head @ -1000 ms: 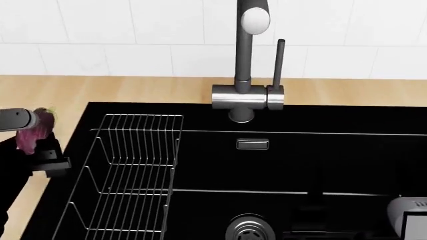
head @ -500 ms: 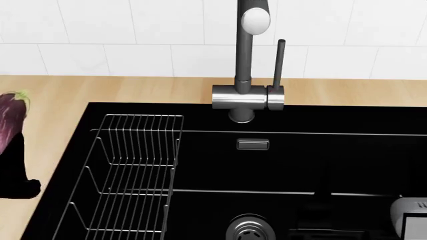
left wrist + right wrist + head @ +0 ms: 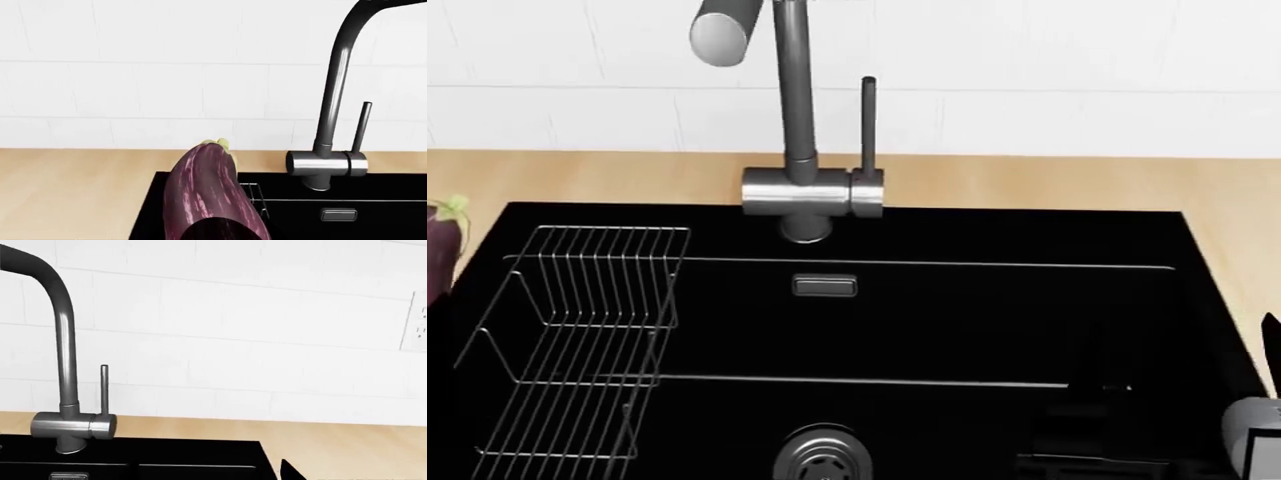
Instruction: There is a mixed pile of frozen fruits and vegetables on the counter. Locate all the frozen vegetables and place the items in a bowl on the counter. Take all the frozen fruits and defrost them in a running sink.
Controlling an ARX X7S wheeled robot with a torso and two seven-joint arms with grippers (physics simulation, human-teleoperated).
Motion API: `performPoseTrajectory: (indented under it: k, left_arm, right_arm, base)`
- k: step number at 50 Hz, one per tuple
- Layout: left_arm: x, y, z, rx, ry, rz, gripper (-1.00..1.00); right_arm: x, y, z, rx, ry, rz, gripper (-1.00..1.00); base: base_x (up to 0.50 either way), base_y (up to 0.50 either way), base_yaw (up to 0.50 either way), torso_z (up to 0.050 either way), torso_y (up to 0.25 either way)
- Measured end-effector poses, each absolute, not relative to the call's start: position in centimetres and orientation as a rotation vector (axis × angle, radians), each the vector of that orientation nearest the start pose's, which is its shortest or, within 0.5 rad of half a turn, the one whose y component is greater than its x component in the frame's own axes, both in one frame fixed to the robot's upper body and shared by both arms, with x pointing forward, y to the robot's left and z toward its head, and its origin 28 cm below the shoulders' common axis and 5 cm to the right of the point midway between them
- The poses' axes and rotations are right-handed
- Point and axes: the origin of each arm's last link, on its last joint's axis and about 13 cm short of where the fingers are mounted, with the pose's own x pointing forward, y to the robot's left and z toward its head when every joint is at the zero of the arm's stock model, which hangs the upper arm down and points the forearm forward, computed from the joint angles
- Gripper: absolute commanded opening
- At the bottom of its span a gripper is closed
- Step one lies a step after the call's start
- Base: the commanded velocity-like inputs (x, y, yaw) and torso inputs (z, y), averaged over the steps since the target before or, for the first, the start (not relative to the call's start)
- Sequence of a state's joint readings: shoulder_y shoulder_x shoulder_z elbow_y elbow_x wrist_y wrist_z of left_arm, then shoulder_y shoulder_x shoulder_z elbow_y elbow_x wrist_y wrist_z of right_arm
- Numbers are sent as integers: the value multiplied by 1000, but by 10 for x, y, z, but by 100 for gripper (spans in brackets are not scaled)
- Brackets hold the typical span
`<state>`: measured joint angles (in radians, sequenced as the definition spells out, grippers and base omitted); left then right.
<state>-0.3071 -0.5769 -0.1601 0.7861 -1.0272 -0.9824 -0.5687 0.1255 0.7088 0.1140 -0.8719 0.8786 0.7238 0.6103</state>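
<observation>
**Eggplant rides past the sink as the view swings right**

The purple eggplant [image 3: 212,197] fills the near foreground of the left wrist view, cap pointing toward the tap [image 3: 328,160], so the left claw appears to be grasping it, though its fingers are out of frame and I cannot tell for certain. Half a second ago the tap stood mid-frame in the head view; now it sits left of centre and the eggplant [image 3: 441,250] is only a sliver at the sink's [image 3: 961,320] left edge. The carry seems under way, with no bowl yet in sight. Beside the sink's left wall stands the wire rack [image 3: 574,350], a snag risk. Beyond the sink, the wooden table [image 3: 1028,180] strip along the tiled wall lies bare. The right claw shows only as a corner, state unclear.
</observation>
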Motion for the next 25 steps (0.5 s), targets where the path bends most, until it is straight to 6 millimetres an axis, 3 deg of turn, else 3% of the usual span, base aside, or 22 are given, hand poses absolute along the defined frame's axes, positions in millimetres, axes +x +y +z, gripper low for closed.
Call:
performPoseTrajectory:
  k: [25]
  left_arm:
    - [191, 260, 187, -22, 14, -18, -100]
  right_arm:
    - [171, -157, 188, -102, -132, -82, 100]
  base:
    - [-32, -500, 0, 0, 0]
